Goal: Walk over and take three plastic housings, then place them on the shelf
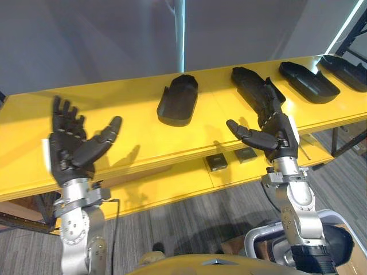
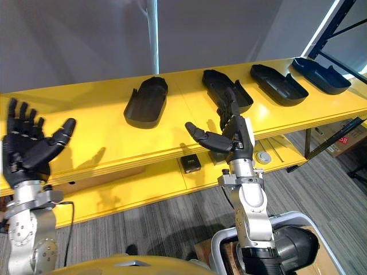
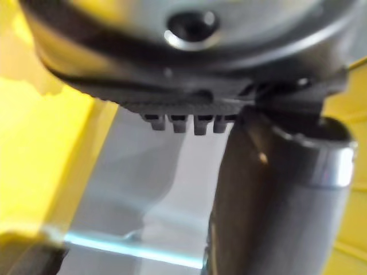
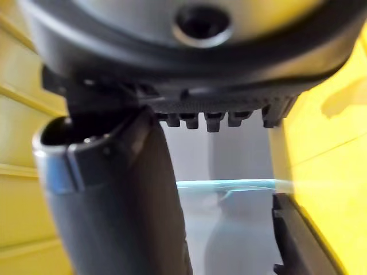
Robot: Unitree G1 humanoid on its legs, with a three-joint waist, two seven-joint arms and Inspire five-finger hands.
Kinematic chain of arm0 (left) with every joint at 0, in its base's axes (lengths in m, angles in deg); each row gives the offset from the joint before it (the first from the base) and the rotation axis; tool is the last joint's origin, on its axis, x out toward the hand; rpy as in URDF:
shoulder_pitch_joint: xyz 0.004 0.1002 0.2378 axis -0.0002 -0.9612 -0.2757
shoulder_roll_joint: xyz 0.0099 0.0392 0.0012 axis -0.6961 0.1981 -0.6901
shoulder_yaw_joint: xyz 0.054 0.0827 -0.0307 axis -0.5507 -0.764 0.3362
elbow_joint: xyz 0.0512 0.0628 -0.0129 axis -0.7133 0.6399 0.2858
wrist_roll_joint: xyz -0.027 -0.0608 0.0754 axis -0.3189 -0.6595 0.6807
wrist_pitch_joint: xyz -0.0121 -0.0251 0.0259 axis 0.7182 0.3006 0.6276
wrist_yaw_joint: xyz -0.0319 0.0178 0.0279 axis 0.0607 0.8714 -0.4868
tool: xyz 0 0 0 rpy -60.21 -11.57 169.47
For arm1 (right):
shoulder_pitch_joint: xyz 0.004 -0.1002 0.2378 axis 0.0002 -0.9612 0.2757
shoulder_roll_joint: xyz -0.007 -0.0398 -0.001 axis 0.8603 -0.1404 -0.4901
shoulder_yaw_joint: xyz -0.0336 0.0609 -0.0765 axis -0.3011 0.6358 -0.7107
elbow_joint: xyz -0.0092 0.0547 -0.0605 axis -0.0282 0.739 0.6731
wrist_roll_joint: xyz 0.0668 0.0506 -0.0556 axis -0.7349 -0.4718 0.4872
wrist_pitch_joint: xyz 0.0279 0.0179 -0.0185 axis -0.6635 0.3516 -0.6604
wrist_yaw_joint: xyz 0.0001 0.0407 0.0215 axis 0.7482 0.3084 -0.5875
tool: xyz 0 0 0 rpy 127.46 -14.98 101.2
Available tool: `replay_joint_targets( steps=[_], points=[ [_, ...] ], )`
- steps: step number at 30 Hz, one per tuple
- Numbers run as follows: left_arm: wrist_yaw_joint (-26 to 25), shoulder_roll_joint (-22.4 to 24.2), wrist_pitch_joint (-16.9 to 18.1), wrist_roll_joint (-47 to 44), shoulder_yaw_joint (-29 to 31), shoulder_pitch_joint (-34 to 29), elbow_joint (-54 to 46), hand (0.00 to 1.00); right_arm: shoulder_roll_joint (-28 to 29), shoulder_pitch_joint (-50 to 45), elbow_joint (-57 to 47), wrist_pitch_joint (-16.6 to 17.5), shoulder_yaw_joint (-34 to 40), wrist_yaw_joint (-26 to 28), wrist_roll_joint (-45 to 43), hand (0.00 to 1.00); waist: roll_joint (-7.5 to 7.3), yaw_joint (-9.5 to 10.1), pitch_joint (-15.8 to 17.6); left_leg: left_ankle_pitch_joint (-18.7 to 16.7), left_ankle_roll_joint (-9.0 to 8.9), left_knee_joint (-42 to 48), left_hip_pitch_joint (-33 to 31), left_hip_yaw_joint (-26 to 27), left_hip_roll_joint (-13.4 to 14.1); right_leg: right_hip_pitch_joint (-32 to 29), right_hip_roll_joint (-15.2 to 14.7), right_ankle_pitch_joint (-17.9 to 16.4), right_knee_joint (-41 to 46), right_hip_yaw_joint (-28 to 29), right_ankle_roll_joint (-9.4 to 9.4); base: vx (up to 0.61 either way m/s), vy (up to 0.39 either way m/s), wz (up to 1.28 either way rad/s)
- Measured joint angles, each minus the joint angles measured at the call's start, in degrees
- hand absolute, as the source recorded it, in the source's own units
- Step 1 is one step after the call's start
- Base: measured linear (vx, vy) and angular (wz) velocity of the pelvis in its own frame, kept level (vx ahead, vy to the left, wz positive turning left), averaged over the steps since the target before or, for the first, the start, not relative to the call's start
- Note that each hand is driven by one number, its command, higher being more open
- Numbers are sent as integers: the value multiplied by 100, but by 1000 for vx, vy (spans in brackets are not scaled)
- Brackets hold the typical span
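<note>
— Black plastic housings: location?
— 4 units lie in a row on the yellow shelf, top tier: housing 1 at 12 o'clock, then housing 2, housing 3 and housing 4 out toward 2 o'clock.
— Hand state?
— The left hand at 9 o'clock and the right hand at 1 o'clock are raised, with fingers straight, thumbs spread and both palms empty. The right hand stands in front of housing 2.

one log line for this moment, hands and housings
left hand: open, empty, raised | right hand: open, empty, raised | plastic housings: four lying on yellow shelf top level, none held
</note>
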Motion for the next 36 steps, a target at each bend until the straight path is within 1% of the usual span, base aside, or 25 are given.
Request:
replay_joint_targets(
  steps=[4,5,9,11,12,15,16,17,18,20,23,24,25,27,29,32,34,36],
  points=[
    [484,-79,-1,-3,-825,115,467,100,-267,542,796,-69,-5,-15,323,100,7,-34,158,54,44,23,-225,-39,-24,-250,-36,-1,143,7,-2,-11,5,4],
    [630,-129,-4,-3,-923,173,600,100,-310,678,890,-102,-4,-43,501,100,24,-37,212,68,42,26,-253,-51,-27,-284,-40,-1,178,7,-2,-17,6,8],
    [669,-301,-39,7,-957,391,673,100,-315,788,891,-102,-13,-96,706,100,46,-36,273,59,49,45,-254,-52,-18,-291,-54,-1,237,56,-3,4,3,2],
    [589,-423,-34,58,-930,570,676,100,-315,808,865,-98,-26,-123,733,100,52,-12,284,3,41,104,-254,-2,-4,-312,-54,-1,298,163,-3,9,16,-10],
    [532,-482,4,95,-879,674,679,100,-314,780,740,-98,-50,-121,732,100,62,-15,290,-40,49,116,-249,51,7,-343,-61,-1,347,228,-3,-4,32,-22],
    [213,-592,32,590,-779,890,717,100,-312,534,207,-42,-55,-1,730,100,67,-59,293,-202,39,233,-237,289,46,-373,-89,-4,393,392,-2,1,28,-21],
    [72,-603,47,785,-745,947,744,100,-311,383,-61,-12,-54,65,729,100,71,-114,294,-246,38,294,-214,513,100,-373,-92,-4,411,468,-1,14,20,-22],
    [-154,-636,101,1095,-733,989,800,100,-310,233,-310,56,-52,144,727,100,70,-190,294,-261,36,310,-187,629,119,-374,-95,-4,416,509,-1,14,16,-22],
    [-258,-651,143,1222,-732,1026,858,100,-310,148,-409,111,-39,184,726,100,70,-210,294,-272,35,312,-176,668,121,-383,-97,-4,416,548,0,11,17,-24],
    [-691,-673,151,1514,-716,1143,914,100,-266,-156,-779,263,-9,316,724,100,69,-315,294,-304,27,318,-175,849,132,-469,-101,-5,416,677,0,6,12,-28],
    [-985,-673,150,1752,-697,1350,948,100,-172,-491,-956,347,66,406,706,100,71,-406,293,-356,12,395,-166,1072,190,-502,-89,-4,417,778,1,19,-4,-20],
    [-1025,-673,150,1841,-692,1391,964,100,-171,-545,-974,347,74,431,704,100,72,-418,292,-375,7,421,-163,1105,204,-501,-84,-4,419,796,1,21,-5,-15],
    [-1038,-684,150,1831,-680,1482,1023,100,-162,-601,-984,347,73,480,658,100,76,-471,288,-397,16,468,-162,1133,220,-501,-77,-4,424,817,1,16,-5,-14],
    [-1033,-689,134,1831,-683,1700,1292,100,-150,-686,-1031,347,79,550,592,100,92,-483,279,-440,-15,509,-148,1191,238,-502,-67,-4,424,878,1,13,-4,-16],
    [-1230,-705,-5,1847,-686,1887,1671,100,-149,-807,-1200,347,69,733,487,100,116,-488,265,-472,-37,526,-71,1398,291,-499,-48,-4,438,962,1,7,-5,-20],
    [-1633,-827,-284,1956,-645,2156,2429,100,-150,-905,-1488,354,57,929,416,100,132,-634,254,-529,-42,630,-60,1601,359,-505,-41,-4,453,1028,0,-2,-8,-12],
    [-1748,-836,-405,1975,-537,2286,2857,100,-151,-987,-1565,374,60,972,367,100,132,-667,252,-562,-47,668,-60,1675,364,-535,-42,-4,455,1100,0,-9,1,-17],
    [-1911,-862,-591,1975,-466,2367,3153,100,-151,-1086,-1565,372,53,1008,225,100,137,-752,250,-597,-65,712,-60,1743,384,-549,-38,-4,457,1140,0,-2,-4,-10]
  ],
)
